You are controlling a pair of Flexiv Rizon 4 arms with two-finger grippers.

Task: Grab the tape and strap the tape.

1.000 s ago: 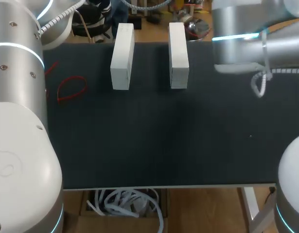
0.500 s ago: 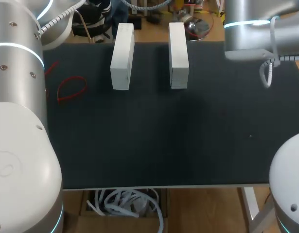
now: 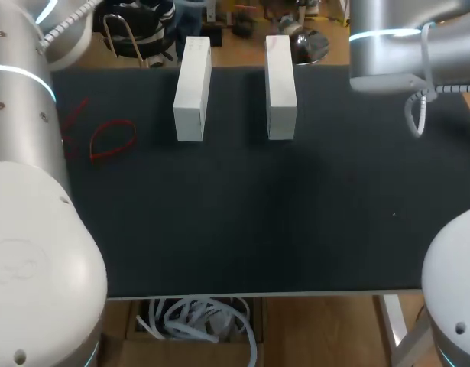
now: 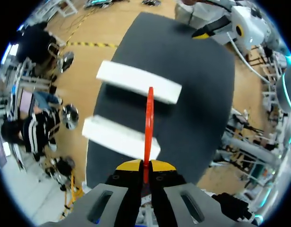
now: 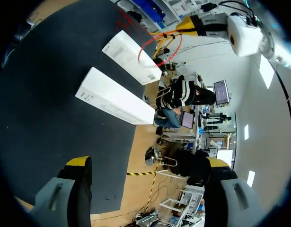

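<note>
The red tape (image 4: 148,124) is a thin strip pinched between the yellow tips of my left gripper (image 4: 145,165), which is shut on it. It runs straight ahead of the fingers, over two white blocks (image 4: 138,82) (image 4: 119,137). In the head view another red tape (image 3: 112,139) lies in a loop beside my left arm, at the mat's left; the gripper itself is hidden there. The right wrist view shows the left gripper (image 5: 202,26) holding its red tape (image 5: 157,45) beyond the blocks. My right gripper (image 5: 147,163) is open above the mat, with nothing between its fingers.
Two long white blocks (image 3: 192,92) (image 3: 280,88) lie side by side at the far middle of the dark mat (image 3: 257,214), with a gap between them. My right arm (image 3: 403,46) hangs over the far right corner.
My right arm has swung further right and back. My left arm has shifted a little to the left, uncovering more of the red tape on the mat. Neither gripper has changed.
</note>
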